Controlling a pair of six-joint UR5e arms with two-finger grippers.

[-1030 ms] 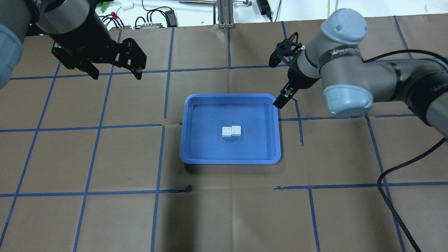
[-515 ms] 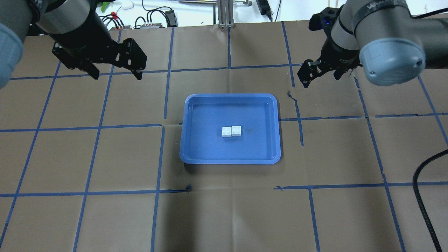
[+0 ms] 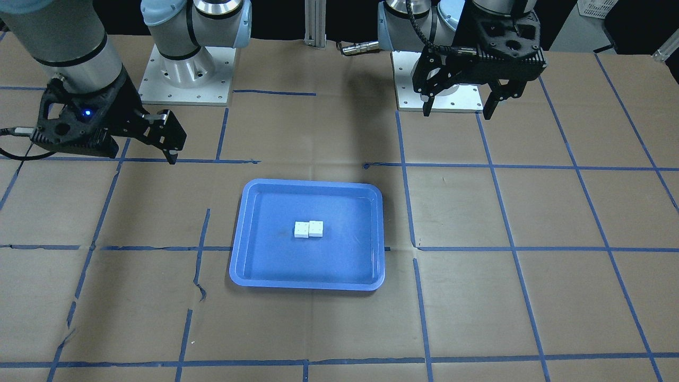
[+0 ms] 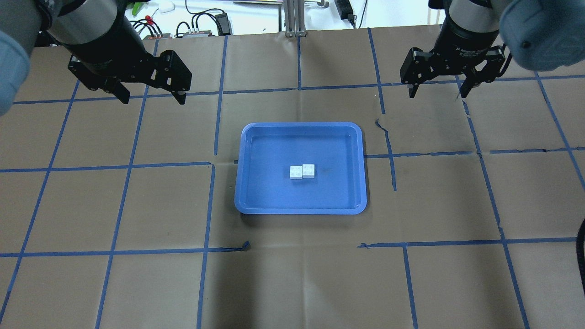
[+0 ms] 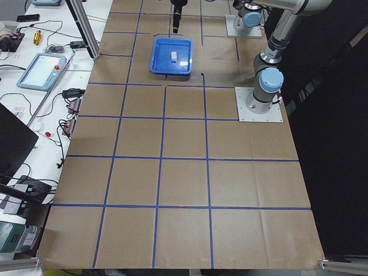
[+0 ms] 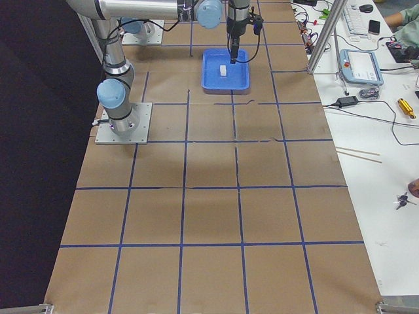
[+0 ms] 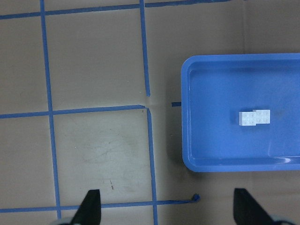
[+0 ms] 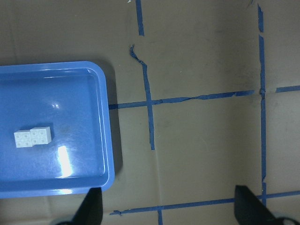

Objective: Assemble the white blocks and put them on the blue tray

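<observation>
The two white blocks (image 4: 302, 171) sit together, slightly offset, in the middle of the blue tray (image 4: 256, 201). They also show in the front view (image 3: 308, 229), the left wrist view (image 7: 254, 118) and the right wrist view (image 8: 33, 136). The tray (image 3: 265, 265) lies flat at the table's centre. My left gripper (image 4: 153, 98) is open and empty, high above the table to the tray's far left. My right gripper (image 4: 437, 93) is open and empty, high to the tray's far right. Both grippers are well apart from the tray.
Brown paper with a blue tape grid covers the table. A torn piece of tape (image 4: 381, 125) lies right of the tray. Cables and devices (image 4: 201, 25) lie beyond the far edge. The arm bases (image 3: 185, 74) stand on the robot's side. A black cable (image 4: 580, 237) hangs at the right.
My right gripper has moved away from the tray's far right corner, up and to the right, and turned. The left gripper, tray and blocks have not moved.
</observation>
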